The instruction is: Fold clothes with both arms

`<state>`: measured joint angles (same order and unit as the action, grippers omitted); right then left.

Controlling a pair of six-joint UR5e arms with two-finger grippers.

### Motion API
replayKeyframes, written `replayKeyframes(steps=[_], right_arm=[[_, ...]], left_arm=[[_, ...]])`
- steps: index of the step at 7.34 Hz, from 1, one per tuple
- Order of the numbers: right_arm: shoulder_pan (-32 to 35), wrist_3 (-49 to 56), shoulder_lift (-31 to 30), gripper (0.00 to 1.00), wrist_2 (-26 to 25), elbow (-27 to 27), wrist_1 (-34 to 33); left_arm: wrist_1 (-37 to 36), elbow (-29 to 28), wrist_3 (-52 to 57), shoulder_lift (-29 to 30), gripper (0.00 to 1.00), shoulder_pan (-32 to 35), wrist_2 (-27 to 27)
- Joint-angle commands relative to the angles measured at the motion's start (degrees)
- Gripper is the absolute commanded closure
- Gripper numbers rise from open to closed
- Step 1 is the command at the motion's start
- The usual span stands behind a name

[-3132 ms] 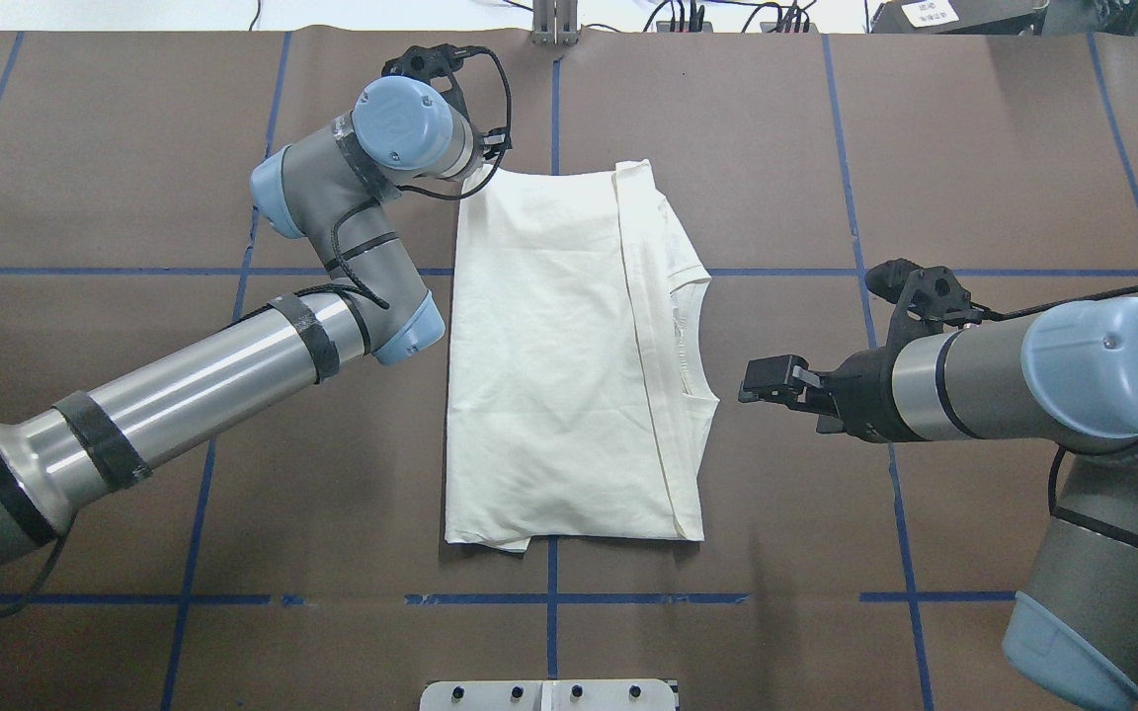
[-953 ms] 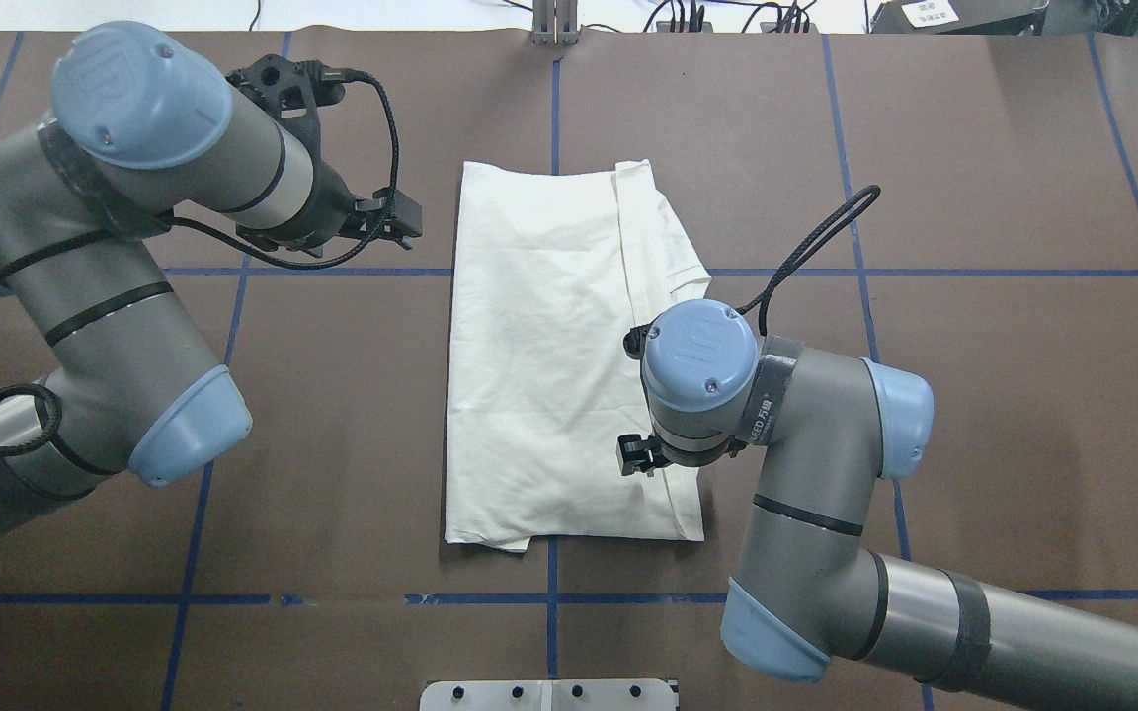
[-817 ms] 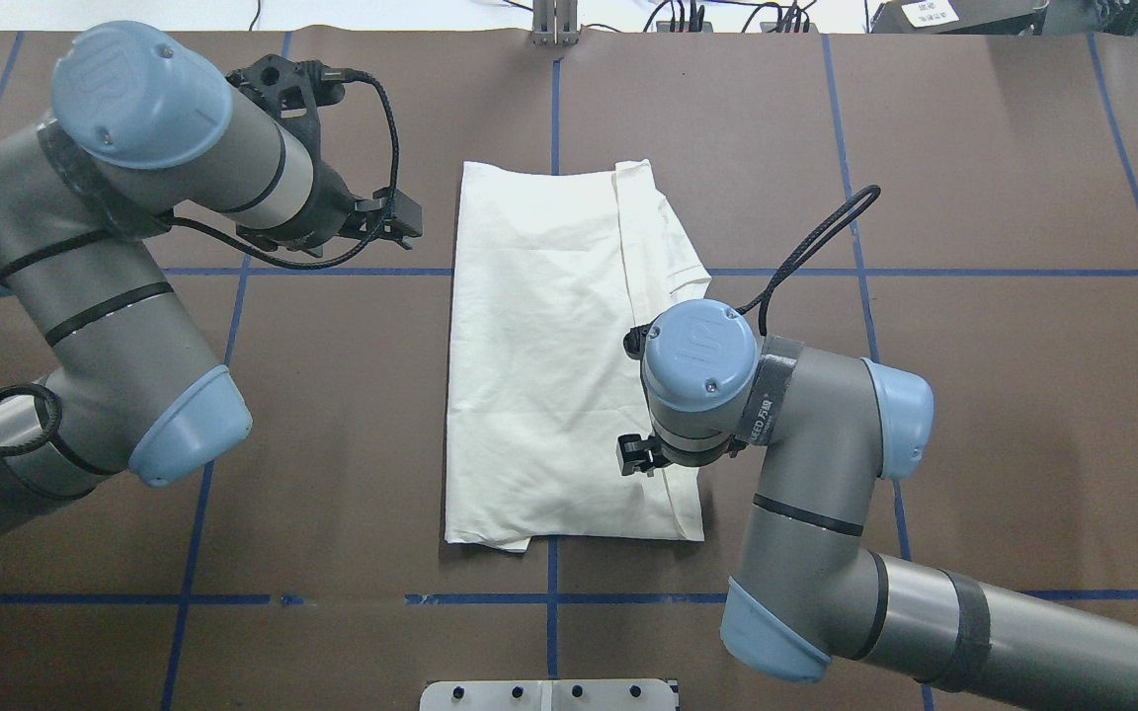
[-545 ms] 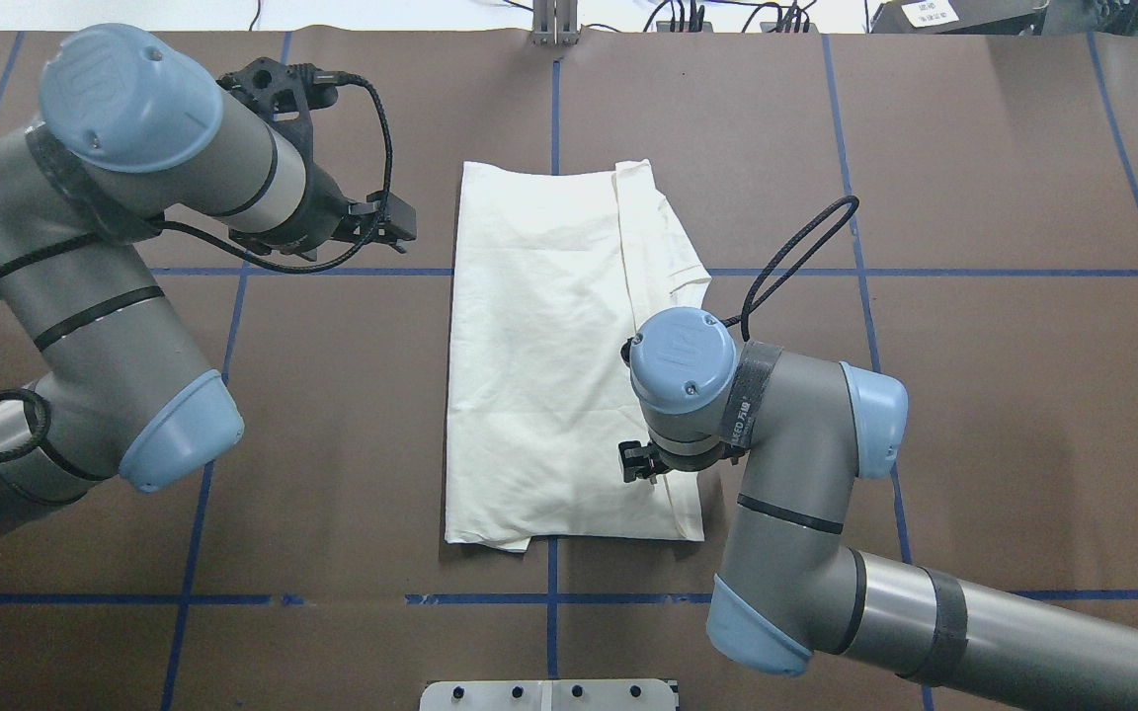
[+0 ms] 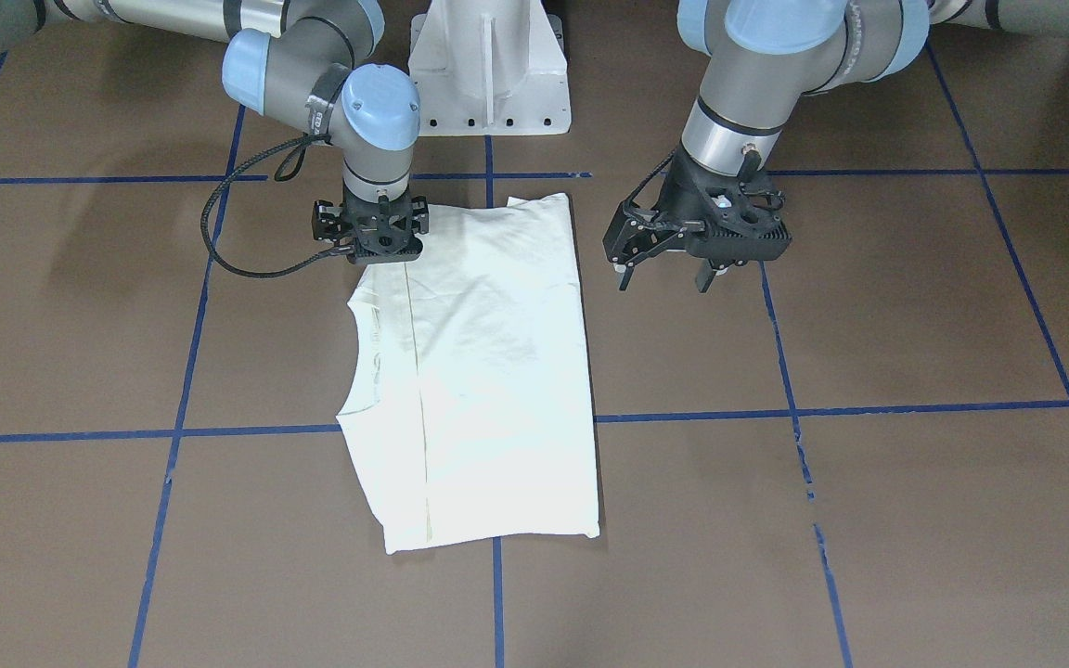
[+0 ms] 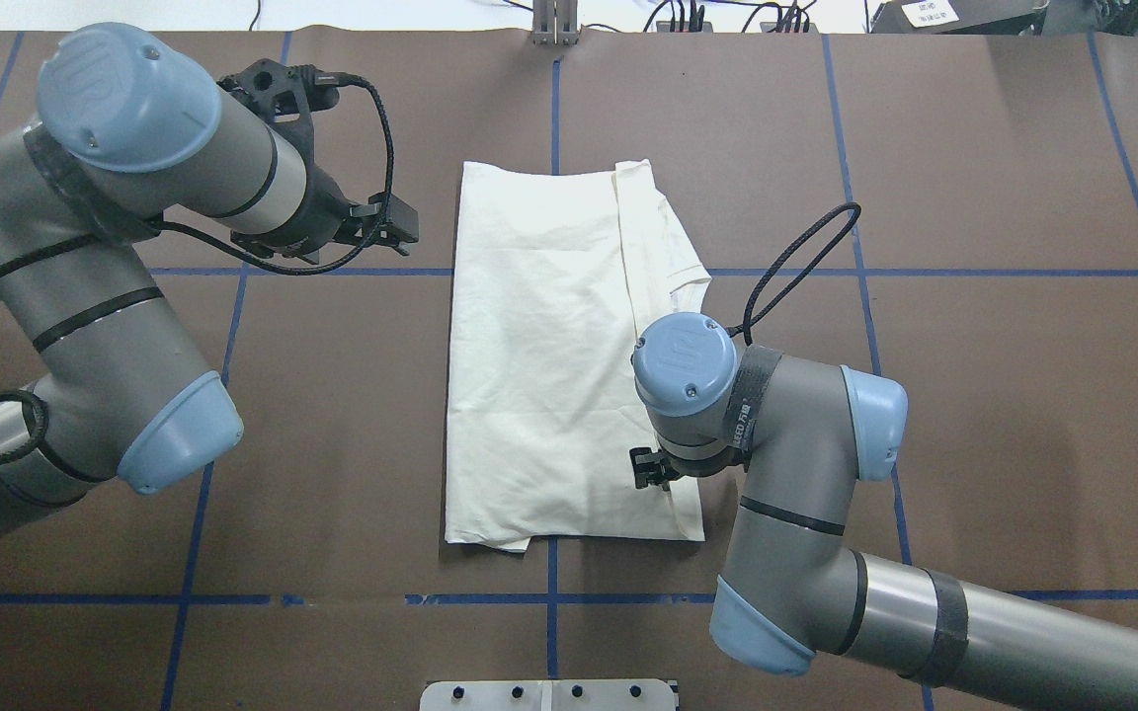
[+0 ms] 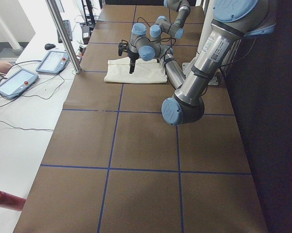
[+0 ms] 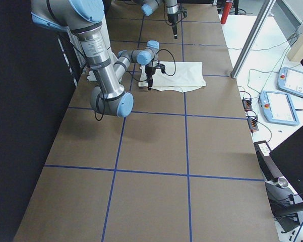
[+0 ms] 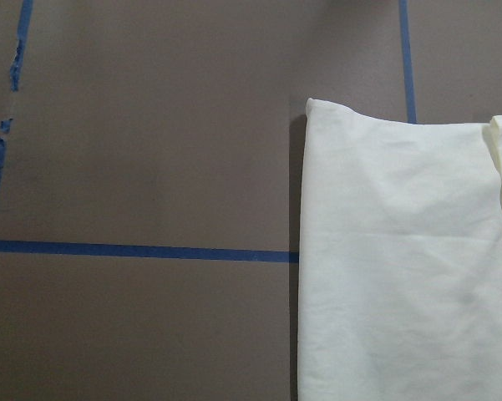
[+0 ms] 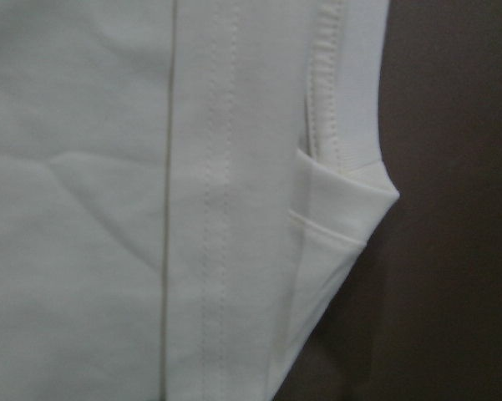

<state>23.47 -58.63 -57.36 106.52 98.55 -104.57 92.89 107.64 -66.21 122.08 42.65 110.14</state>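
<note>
The cream-white shirt (image 6: 539, 355) lies folded into a long rectangle at the table's middle, plain side up, with a narrow folded strip and the neckline along its right edge (image 5: 488, 371). My right gripper (image 6: 646, 469) points straight down over that strip near the shirt's near right corner (image 5: 384, 258), very close to the cloth, and looks open. Its wrist view shows the seams and a folded corner (image 10: 351, 200). My left gripper (image 6: 409, 225) hangs open and empty above the bare table, left of the shirt's far left corner (image 5: 664, 274). Its wrist view shows that corner (image 9: 334, 117).
The table is brown with a grid of blue tape lines (image 6: 549, 597). The white pedestal base (image 5: 488, 65) stands at the robot's edge. Tablets (image 7: 19, 80) and a metal post (image 7: 63, 34) stand beyond the far edge.
The left gripper left the shirt's far left corner and drew back to the left. The right arm swung in over the shirt, then stayed almost in place over its right strip.
</note>
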Motion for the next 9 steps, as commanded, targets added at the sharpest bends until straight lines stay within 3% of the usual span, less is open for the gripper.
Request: replayKeyframes(steps=[1, 9], right_arm=[[-0.01, 0.10, -0.29, 0.00, 0.01, -0.29, -0.90], [7.72, 10.12, -5.30, 0.00, -0.08, 1.82, -3.02]], left_arm=[[0.01, 0.03, -0.14, 0.09, 0.00, -0.02, 0.16], [0.19, -0.06, -2.08, 0.53, 0.00, -1.60, 0.16]])
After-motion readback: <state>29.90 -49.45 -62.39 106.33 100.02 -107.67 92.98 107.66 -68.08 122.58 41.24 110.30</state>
